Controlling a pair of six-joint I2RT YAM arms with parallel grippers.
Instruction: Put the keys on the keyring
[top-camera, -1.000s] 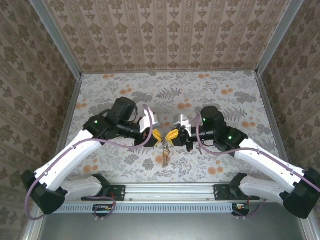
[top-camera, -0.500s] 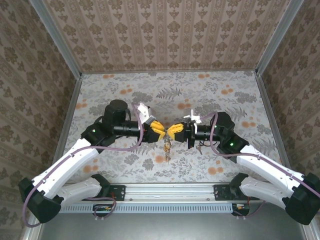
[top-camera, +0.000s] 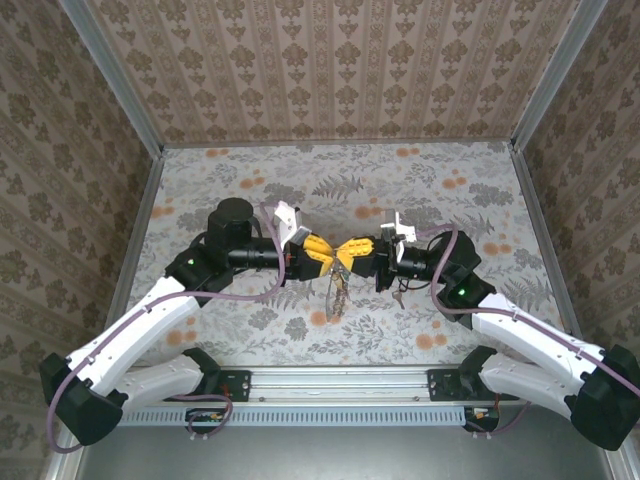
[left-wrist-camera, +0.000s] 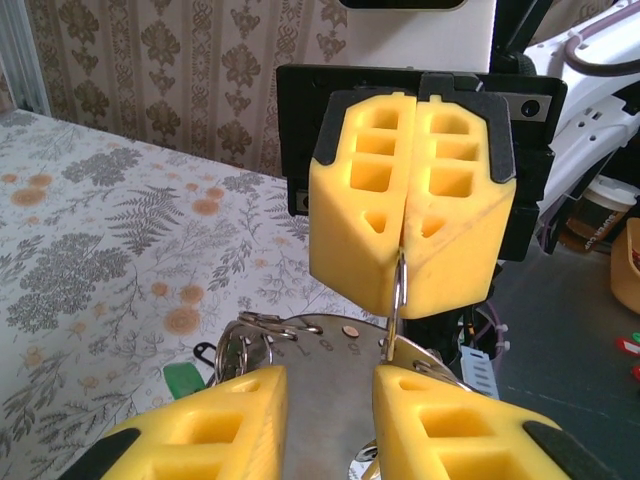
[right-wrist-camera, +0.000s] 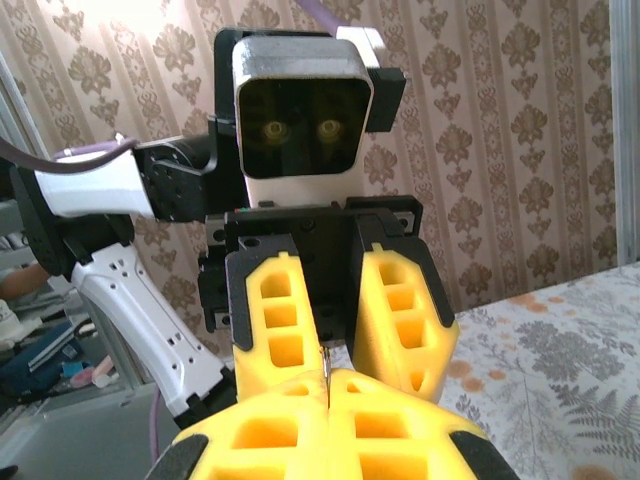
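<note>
The two grippers meet tip to tip above the middle of the table. My left gripper (top-camera: 327, 257) (left-wrist-camera: 330, 405) holds the keyring (left-wrist-camera: 335, 370), a wide flat grey metal piece with small holes, which spans the gap between its yellow fingers. Small split rings (left-wrist-camera: 245, 338) and a green charm (left-wrist-camera: 183, 380) hang at its left edge. My right gripper (top-camera: 347, 254) (right-wrist-camera: 325, 405) is shut on a thin silver piece (left-wrist-camera: 397, 300) seen edge on; key or small ring, I cannot tell. That piece touches the keyring's far edge. Keys and charms (top-camera: 333, 296) dangle below.
The floral table surface (top-camera: 430, 190) lies well below both grippers. Patterned walls (top-camera: 330, 60) close the back and both sides. A metal rail (top-camera: 330, 380) runs along the near edge between the arm bases.
Both grippers have risen and levelled out, and now press tip to tip a little further from the near edge. The dangling bundle rose with them.
</note>
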